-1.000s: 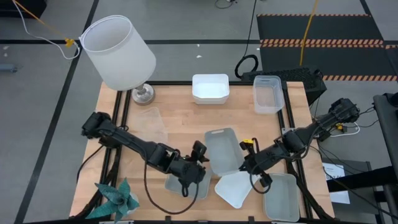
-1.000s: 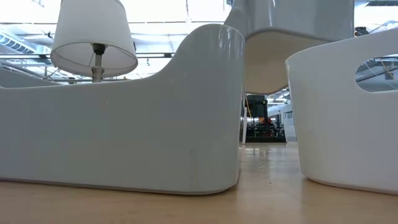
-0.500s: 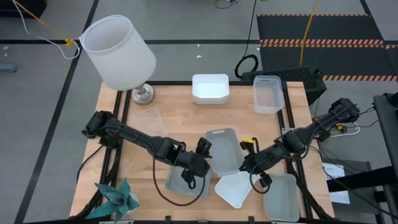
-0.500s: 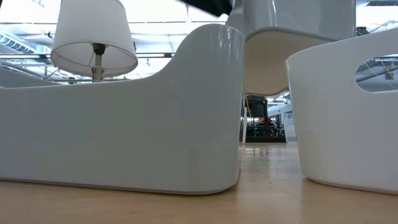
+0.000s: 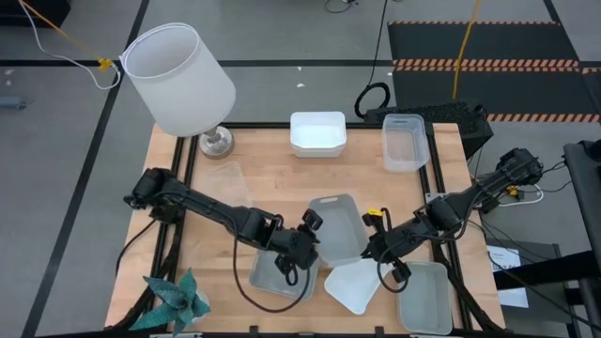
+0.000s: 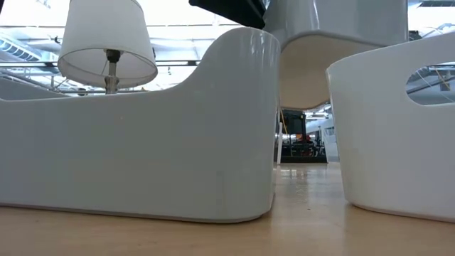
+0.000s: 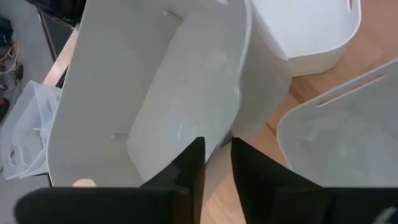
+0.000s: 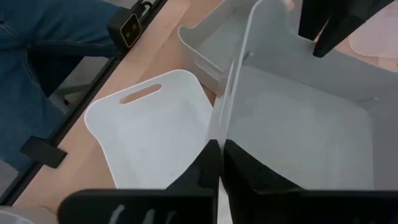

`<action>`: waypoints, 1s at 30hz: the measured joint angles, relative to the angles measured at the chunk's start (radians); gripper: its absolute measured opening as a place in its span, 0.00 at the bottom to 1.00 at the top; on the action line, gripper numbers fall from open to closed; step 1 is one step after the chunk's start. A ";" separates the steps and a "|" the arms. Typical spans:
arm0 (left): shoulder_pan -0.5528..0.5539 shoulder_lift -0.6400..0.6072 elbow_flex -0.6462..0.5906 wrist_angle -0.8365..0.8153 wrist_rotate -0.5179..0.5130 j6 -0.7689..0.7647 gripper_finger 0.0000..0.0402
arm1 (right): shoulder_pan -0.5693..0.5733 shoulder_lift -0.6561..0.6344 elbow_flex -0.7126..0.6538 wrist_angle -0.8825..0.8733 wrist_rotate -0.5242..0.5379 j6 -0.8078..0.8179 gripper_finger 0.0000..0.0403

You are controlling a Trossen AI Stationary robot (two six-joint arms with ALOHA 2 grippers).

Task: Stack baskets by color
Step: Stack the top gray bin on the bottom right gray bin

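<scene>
My left gripper (image 5: 313,237) has its 2 fingers (image 7: 189,165) set narrow across the near rim of the grey-green basket (image 5: 336,225) in the middle of the table (image 5: 272,169), 1 finger inside the wall and 1 outside; whether they press the rim I cannot tell. My right gripper (image 5: 372,246) is pinched tight on the opposite long wall of that same basket, the thin plastic edge running up between its fingertips (image 8: 211,163). The basket is a shallow, smooth, cloudy tub with rounded corners, and nothing lies in it.

Below it, a second grey-green basket (image 5: 268,277) sits under my left wrist, also holding nothing. A white basket (image 5: 352,286) with a slot handle lies tilted just beside it, next to another grey basket (image 5: 427,299) at the table's near right corner. At the far edge stand a glossy white basket (image 5: 317,132) and a clear basket (image 5: 405,142), both without contents. A further clear basket (image 5: 228,186) lies by the lamp (image 5: 180,80), whose shade is a plain white drum on a metal foot. A teal potted plant stands at the near left corner.
</scene>
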 joint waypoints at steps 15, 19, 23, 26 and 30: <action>-0.001 0.000 0.000 0.007 0.040 0.073 0.02 | 0.000 0.000 0.000 0.052 0.003 0.010 0.07; 0.000 0.000 0.000 0.030 0.034 0.078 0.01 | -0.001 0.000 0.000 0.068 0.012 0.091 0.18; 0.000 0.000 0.000 0.034 0.031 0.082 0.01 | -0.001 0.000 0.000 0.079 0.006 0.206 0.31; -0.002 0.000 0.000 0.030 0.031 0.084 0.01 | -0.003 0.000 0.000 0.129 0.015 0.266 0.40; -0.015 0.001 0.000 0.032 0.029 0.118 0.00 | -0.025 0.001 0.020 0.196 0.025 0.327 0.48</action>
